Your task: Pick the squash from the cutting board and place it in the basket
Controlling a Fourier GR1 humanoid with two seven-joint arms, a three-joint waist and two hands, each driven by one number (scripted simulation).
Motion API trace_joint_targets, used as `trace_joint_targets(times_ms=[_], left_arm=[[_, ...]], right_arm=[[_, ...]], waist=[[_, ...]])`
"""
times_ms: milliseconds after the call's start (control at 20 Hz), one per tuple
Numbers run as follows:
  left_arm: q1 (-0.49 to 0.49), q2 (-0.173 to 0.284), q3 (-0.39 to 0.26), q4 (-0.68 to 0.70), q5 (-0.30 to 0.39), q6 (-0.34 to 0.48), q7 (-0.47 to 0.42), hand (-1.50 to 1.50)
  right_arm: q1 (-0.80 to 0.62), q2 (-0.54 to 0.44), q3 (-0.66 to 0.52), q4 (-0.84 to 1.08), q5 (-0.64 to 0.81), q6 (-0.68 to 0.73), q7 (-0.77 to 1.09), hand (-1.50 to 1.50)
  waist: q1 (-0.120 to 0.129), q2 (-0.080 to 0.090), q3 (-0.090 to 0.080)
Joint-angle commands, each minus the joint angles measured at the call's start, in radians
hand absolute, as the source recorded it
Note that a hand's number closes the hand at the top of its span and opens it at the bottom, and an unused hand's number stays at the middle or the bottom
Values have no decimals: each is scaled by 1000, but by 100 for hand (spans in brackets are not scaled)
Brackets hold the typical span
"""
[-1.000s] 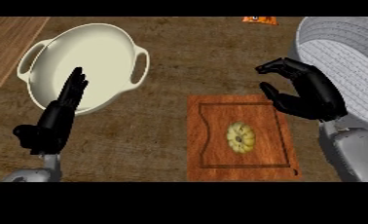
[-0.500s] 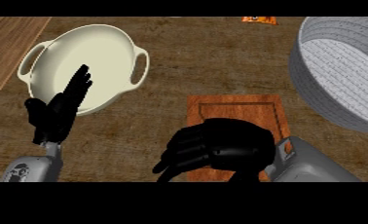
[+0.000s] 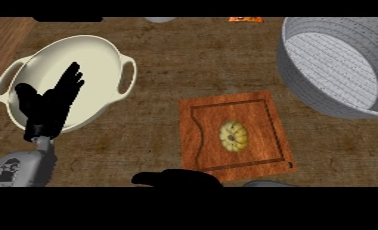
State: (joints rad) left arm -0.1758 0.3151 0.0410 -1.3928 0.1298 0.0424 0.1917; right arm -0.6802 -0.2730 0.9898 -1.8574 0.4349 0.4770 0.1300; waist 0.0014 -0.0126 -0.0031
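Here my left robot hand (image 3: pixel 50 105) rests open, fingers up, over the cream dish (image 3: pixel 111 56). My right robot hand (image 3: pixel 177 178) barely shows; I cannot tell its state. The squash (image 3: pixel 234 136) lies on the cutting board (image 3: pixel 207 124), the grey basket (image 3: pixel 310 86) apart.

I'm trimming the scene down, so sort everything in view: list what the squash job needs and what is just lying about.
Needed:
squash, lying on the board
board
basket, grey, at the right
right hand, at the lower edge

Lying about:
cream dish with two handles, at the left
left hand, resting open over the dish
orange thing at the far edge, too cut off to name
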Motion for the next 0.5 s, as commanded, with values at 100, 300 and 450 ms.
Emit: trace_joint_targets(times_ms=[100,300,450], left_arm=[[-13,12,12,-3,9,-7,22,0],[-35,22,24,18,6,-12,20,0],[-20,19,20,-18,11,-15,39,0]], right_arm=[[-255,2,-64,-49,186,152,272,-150],[-336,111,-166,-45,64,393,454,-150],[-374,163,-200,62,-33,547,498,-150]], waist=[[-13,-9,-1],[-14,1,1],[-3,2,1]])
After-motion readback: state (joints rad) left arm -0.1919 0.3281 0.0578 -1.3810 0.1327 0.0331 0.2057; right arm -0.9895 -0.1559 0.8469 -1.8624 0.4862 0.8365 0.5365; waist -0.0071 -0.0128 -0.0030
